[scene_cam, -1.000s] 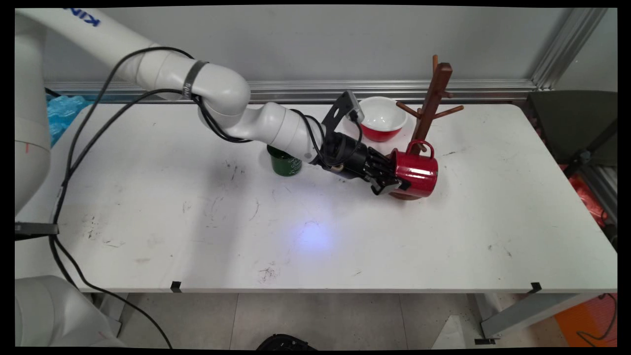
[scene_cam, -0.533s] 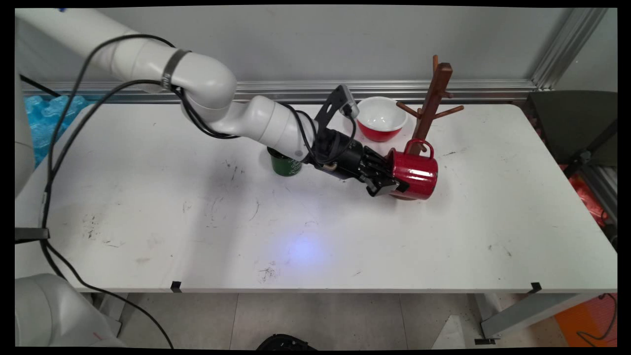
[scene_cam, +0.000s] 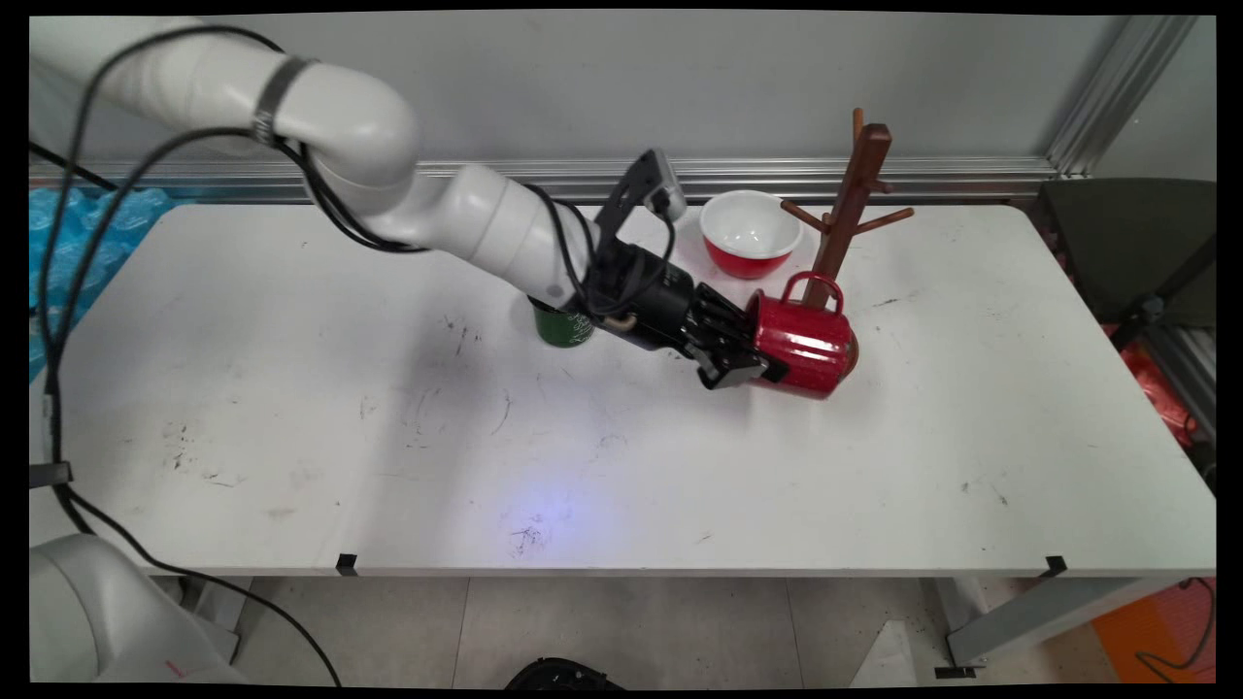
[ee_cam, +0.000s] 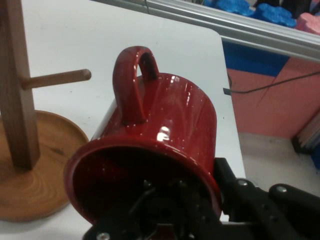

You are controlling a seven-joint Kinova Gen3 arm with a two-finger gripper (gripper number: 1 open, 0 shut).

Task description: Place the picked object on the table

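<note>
A red mug (scene_cam: 804, 345) lies on its side in my gripper (scene_cam: 750, 361), which is shut on its rim, one finger inside the mouth and one outside. The mug's handle (scene_cam: 814, 289) points up, just in front of the wooden mug tree (scene_cam: 851, 199). In the hand view the red mug (ee_cam: 165, 135) fills the middle, its handle (ee_cam: 132, 82) upward, the mug tree's post (ee_cam: 17, 85) and round base (ee_cam: 40, 185) at the left with a peg (ee_cam: 57, 78) pointing toward the handle. The outer finger's linkage (ee_cam: 260, 200) shows at the lower right.
A red bowl with a white inside (scene_cam: 751, 233) stands behind the gripper, left of the mug tree. A dark green cup (scene_cam: 561, 325) stands under my forearm. The table's right edge (ee_cam: 227, 95) runs close past the mug in the hand view.
The arm has drawn back to the left and lifted slightly, carrying the red mug a little left, away from the mug tree's base, and tilting it.
</note>
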